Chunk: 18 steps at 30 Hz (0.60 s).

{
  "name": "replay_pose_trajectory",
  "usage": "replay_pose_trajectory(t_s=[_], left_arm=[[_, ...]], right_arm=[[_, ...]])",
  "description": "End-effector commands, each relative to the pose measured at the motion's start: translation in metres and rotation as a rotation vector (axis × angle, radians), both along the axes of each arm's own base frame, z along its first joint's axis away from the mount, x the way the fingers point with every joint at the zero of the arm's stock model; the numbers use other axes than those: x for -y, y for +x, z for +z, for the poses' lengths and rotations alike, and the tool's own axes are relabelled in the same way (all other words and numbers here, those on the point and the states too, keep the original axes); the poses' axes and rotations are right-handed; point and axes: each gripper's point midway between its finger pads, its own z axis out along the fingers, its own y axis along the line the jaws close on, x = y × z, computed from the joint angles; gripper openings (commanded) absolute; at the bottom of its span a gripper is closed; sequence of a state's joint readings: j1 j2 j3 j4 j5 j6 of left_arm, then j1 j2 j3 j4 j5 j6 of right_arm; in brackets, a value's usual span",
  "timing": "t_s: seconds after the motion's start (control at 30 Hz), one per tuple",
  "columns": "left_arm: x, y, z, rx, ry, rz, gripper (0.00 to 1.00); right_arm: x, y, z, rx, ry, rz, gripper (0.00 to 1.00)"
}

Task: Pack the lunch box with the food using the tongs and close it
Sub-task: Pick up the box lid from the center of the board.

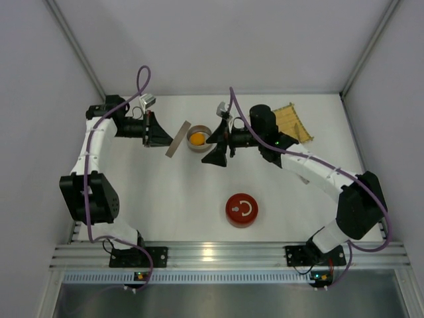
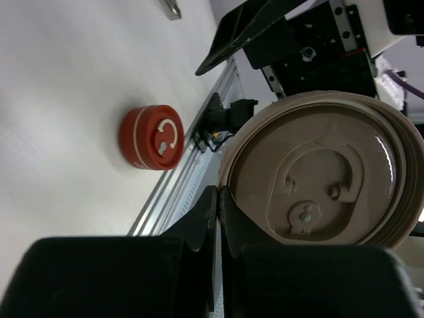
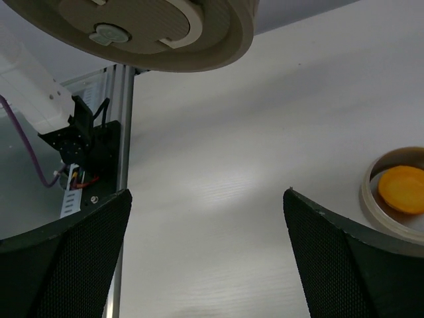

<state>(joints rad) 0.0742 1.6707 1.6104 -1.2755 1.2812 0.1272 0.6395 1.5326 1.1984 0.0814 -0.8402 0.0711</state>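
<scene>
The round beige lunch box (image 1: 199, 150) stands open at the back middle of the table, with the round orange food (image 1: 198, 138) inside. My left gripper (image 1: 165, 137) is shut on the rim of the beige lid (image 1: 177, 139) and holds it tilted on edge just left of the box. The lid (image 2: 318, 179) fills the right part of the left wrist view, its edge pinched in the left gripper (image 2: 216, 190). My right gripper (image 3: 206, 193) is open and empty just right of the box (image 3: 368, 199). A slim silvery end (image 2: 171, 8), which looks like the tongs, lies on the table.
A red round container (image 1: 242, 210) sits near the front middle. A bamboo mat (image 1: 293, 122) lies at the back right, partly under the right arm. Grey walls close the table at the back and sides, and an aluminium rail (image 1: 212, 252) runs along the near edge.
</scene>
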Motion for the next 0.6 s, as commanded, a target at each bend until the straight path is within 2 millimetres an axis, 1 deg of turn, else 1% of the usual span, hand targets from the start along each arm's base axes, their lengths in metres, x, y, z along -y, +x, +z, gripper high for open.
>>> replay_pose_trajectory(t_s=[0.0,0.03,0.07,0.1,0.13,0.17,0.2,0.23,0.27,0.4,0.5,0.57], left_arm=[[0.009,-0.026,0.037,0.040,-0.188,-0.050,0.00],[0.010,-0.028,0.038,0.035,-0.204,-0.053,0.00],[0.010,-0.031,0.035,0.013,-0.223,-0.054,0.00],[0.011,-0.034,0.040,0.007,-0.259,-0.059,0.00],[0.011,-0.035,0.040,0.006,-0.273,-0.063,0.00],[0.012,-0.036,0.040,0.003,-0.292,-0.067,0.00],[0.012,-0.040,0.039,-0.032,-0.315,-0.068,0.00],[0.012,-0.039,0.041,-0.019,-0.348,-0.077,0.00],[0.012,-0.041,0.042,-0.032,-0.362,-0.081,0.00],[0.013,-0.045,0.038,-0.073,-0.389,-0.083,0.00],[0.014,-0.049,0.038,-0.078,-0.392,-0.082,0.00],[0.016,-0.053,0.038,-0.082,-0.392,-0.089,0.00]], right_arm=[[-0.009,-0.010,0.059,0.200,0.119,0.059,0.94],[-0.008,-0.010,0.061,0.203,0.117,0.061,0.93],[-0.009,-0.012,0.069,0.215,0.126,0.070,0.92],[-0.009,-0.014,0.073,0.222,0.132,0.074,0.90],[-0.008,-0.014,0.078,0.229,0.139,0.077,0.90],[-0.009,-0.017,0.089,0.244,0.153,0.093,0.90],[-0.010,-0.018,0.093,0.246,0.159,0.104,0.89],[-0.010,-0.020,0.098,0.243,0.167,0.117,0.89],[-0.010,-0.024,0.110,0.259,0.188,0.142,0.89],[-0.011,-0.033,0.132,0.272,0.239,0.196,0.86],[-0.013,-0.037,0.136,0.277,0.255,0.222,0.84],[-0.013,-0.039,0.135,0.286,0.255,0.240,0.82]])
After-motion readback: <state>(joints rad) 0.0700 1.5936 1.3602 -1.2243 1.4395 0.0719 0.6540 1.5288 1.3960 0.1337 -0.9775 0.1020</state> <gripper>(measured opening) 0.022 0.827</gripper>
